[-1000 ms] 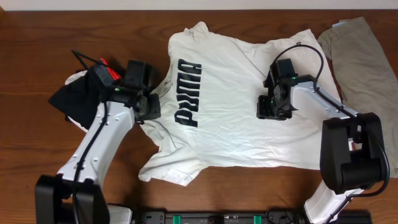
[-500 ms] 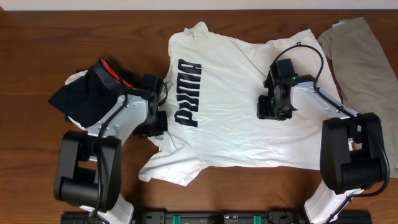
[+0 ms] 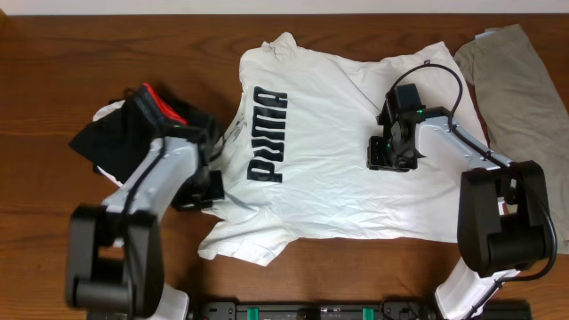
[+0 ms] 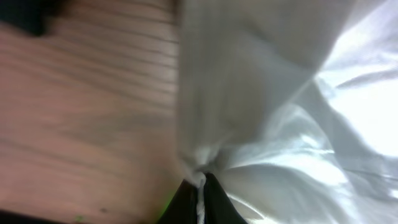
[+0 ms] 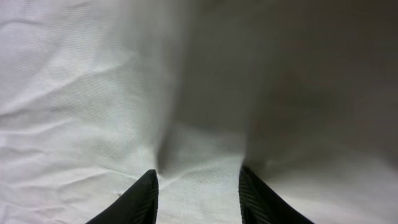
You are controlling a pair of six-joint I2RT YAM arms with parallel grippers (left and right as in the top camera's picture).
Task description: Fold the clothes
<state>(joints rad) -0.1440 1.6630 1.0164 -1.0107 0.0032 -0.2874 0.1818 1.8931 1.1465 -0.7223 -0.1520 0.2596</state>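
- White T-shirt (image 3: 329,169): lies spread flat on the middle of the table (image 3: 53,53), between the two arms. Its dark lettering (image 3: 267,133) runs from the near side to the far side.
- Long axis: judging by the turned letters, it runs left to right, with the neck end towards the left arm and the hem towards the right arm.
- Left pincer (image 4: 202,185): pressed together on a small bunch of white cloth at the shirt's left edge, beside the lettering. From this grip the whole body of the shirt lies to the right.
- Right pincer (image 5: 198,186): fingers spread, tips down on the cloth of the shirt's right half. No fold is gathered between them.
- Deciding relation: the left arm alone holds an edge. Any fold from there would probably carry that edge rightward along the long axis, towards the right pincer, which sits in its path.
- Black garment (image 3: 120,138): bunched on the table just left of the left arm, apart from the shirt.
- Khaki-grey garment (image 3: 520,89): at the far right, beyond the right arm, beside the shirt's right edge.
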